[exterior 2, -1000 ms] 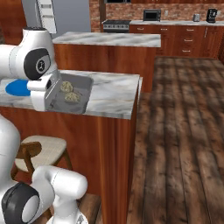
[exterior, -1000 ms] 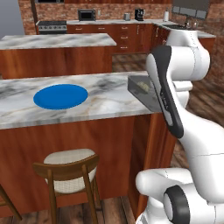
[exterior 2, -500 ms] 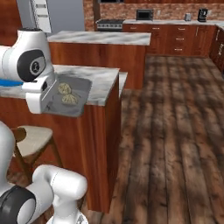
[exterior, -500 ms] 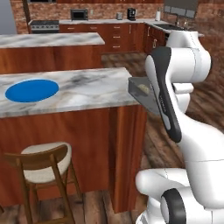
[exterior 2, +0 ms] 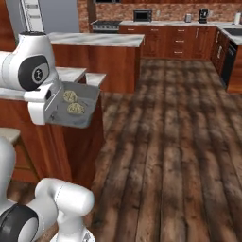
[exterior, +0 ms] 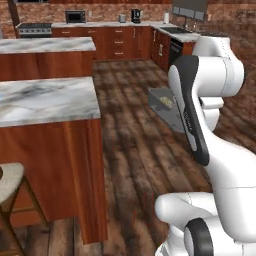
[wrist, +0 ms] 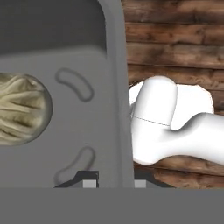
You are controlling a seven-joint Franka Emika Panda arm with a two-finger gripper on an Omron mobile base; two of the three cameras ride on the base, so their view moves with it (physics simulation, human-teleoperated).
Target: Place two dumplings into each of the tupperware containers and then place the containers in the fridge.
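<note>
My gripper (wrist: 114, 183) is shut on the rim of a pale grey tupperware container (exterior 2: 87, 119), which I hold out level in the air beside the counter's end. Two tan wrinkled dumplings (exterior 2: 70, 96) lie inside it, side by side. The left base view has the container (exterior: 164, 116) jutting out from behind my forearm, over the wooden floor, with one dumpling (exterior: 166, 102) visible. In the hand view the container's wall (wrist: 114, 87) runs up between my fingertips, and a dumpling (wrist: 19, 113) lies to its left. The grey-silver fridge (exterior 2: 61, 16) stands far back at the upper left.
A marble-topped island (exterior: 45, 100) is on my left, with a second one (exterior: 45, 45) behind it. A stool (exterior: 7, 185) stands at the near island's base. Wood floor (exterior 2: 179, 132) stretches ahead to the back cabinets (exterior 2: 179, 38).
Both base views have swung, so the camera moved: the island and blue plate slid left and the plate left the picture. The container stays in my grip, unchanged.
</note>
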